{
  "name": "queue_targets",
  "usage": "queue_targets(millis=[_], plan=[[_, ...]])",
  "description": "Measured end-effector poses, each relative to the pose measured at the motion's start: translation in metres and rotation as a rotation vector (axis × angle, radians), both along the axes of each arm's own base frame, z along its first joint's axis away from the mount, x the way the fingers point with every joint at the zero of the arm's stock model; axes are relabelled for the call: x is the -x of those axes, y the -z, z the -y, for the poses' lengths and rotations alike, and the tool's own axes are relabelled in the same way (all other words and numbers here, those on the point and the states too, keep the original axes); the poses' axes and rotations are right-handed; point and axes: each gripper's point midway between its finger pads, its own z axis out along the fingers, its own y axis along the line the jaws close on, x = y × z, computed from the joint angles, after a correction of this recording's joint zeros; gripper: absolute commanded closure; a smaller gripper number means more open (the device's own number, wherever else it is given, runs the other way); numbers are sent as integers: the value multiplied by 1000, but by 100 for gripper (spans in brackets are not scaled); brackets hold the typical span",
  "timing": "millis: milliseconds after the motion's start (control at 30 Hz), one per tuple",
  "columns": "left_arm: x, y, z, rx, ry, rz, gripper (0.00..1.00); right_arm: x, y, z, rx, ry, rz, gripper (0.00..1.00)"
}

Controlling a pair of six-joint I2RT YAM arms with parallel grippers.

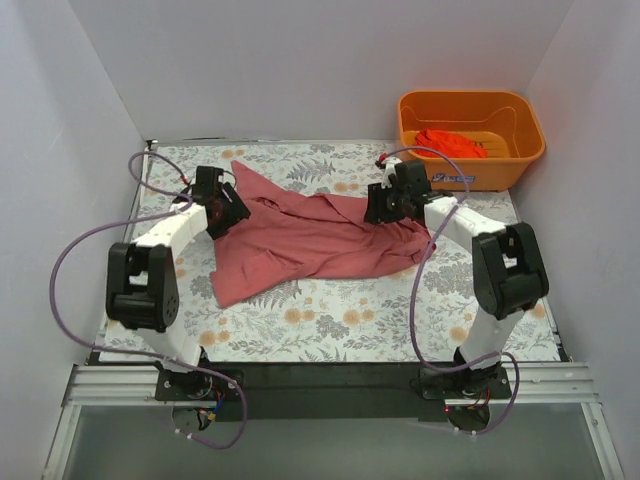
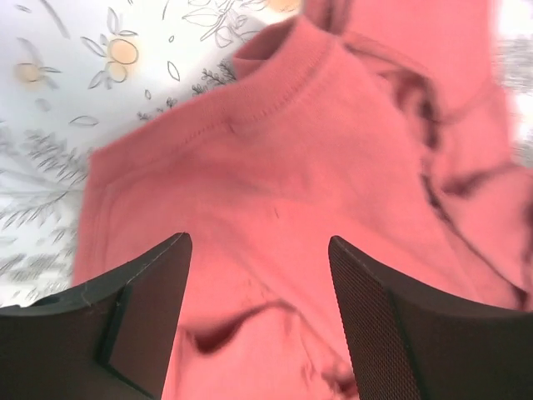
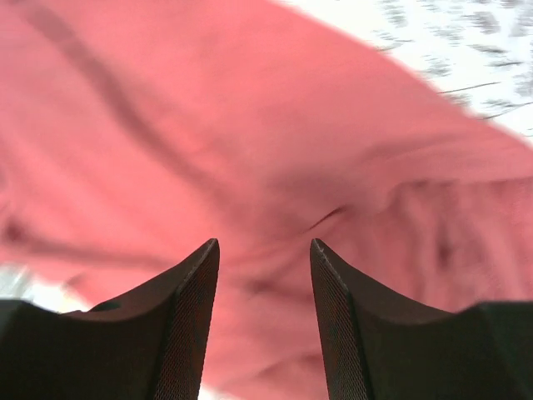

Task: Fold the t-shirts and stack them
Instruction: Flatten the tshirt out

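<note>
A dusty pink-red t-shirt (image 1: pixel 310 240) lies crumpled across the middle of the floral table, and fills the left wrist view (image 2: pixel 316 167) and the right wrist view (image 3: pixel 250 133). A brighter orange-red t-shirt (image 1: pixel 450 143) lies bunched in the orange basket. My left gripper (image 1: pixel 232 212) is open just above the pink shirt's left part, near a sleeve and hem; its jaws (image 2: pixel 260 246) hold nothing. My right gripper (image 1: pixel 380 205) is open over the shirt's right part, with cloth below the jaws (image 3: pixel 265 246) and nothing between them.
The orange plastic basket (image 1: pixel 470 110) stands at the far right corner. White walls close in the table on the left, back and right. Purple cables loop beside both arms. Bare floral cloth (image 1: pixel 350 320) shows in front of the shirt.
</note>
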Motion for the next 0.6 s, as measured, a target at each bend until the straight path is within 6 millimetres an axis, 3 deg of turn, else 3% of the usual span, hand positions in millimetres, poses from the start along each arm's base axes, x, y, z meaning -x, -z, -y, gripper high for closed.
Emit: queue_targets(millis=[67,133,233,300,467,600], plan=[[17,-24,-4,-3,-8,56,34,20,-22,-11,-21,-61,50,45],[42,-46,-10,-10,-23,102,34,57,-41,-28,-46,-158,89,45],[75,-62,-21,-27,-62,146,35,102,-48,-49,-71,-274,99,45],[94,-51,-27,-46,-86,117,39,128,-40,-55,-78,-332,73,45],[140,8,-41,-100,-134,-74,48,163,-10,-45,-54,-362,-18,45],[147,23,-51,-127,-167,-125,50,175,-7,-39,-51,-367,-28,45]])
